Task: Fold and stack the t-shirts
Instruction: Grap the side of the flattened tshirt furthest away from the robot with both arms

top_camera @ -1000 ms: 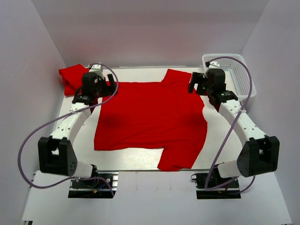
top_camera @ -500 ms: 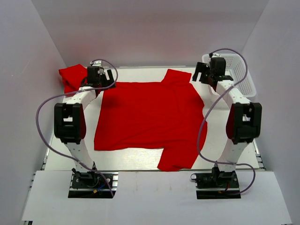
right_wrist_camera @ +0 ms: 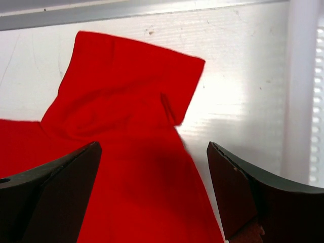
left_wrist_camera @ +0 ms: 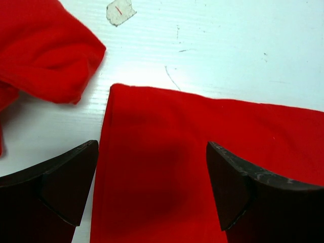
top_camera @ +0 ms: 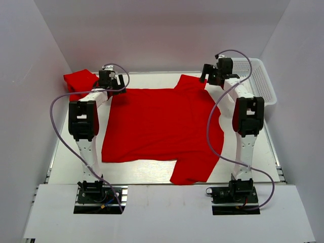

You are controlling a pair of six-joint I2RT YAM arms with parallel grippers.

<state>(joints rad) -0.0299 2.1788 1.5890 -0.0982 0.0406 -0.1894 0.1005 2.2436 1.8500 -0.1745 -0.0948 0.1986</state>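
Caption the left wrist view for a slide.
Open left end effector above a corner of the spread t-shirt, the bunched t-shirt apart beside it.

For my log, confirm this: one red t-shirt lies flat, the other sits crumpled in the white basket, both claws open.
Not in the white basket: the top view shows the crumpled t-shirt on the table, far left. Spread t-shirt, open left claw and right claw: correct.

Bright, even, diffuse light falls from above, and the overhead view is sharp with only faint, soft-edged shadows. In the left wrist view a soft dark shadow lies on the spread t-shirt (left_wrist_camera: pixel 212 152) towards 6 o'clock, and the left gripper fingers (left_wrist_camera: pixel 66 187) look nearly black. In the right wrist view the table (right_wrist_camera: pixel 238 101) glares white at 3 o'clock, beside the basket (right_wrist_camera: pixel 304 101).
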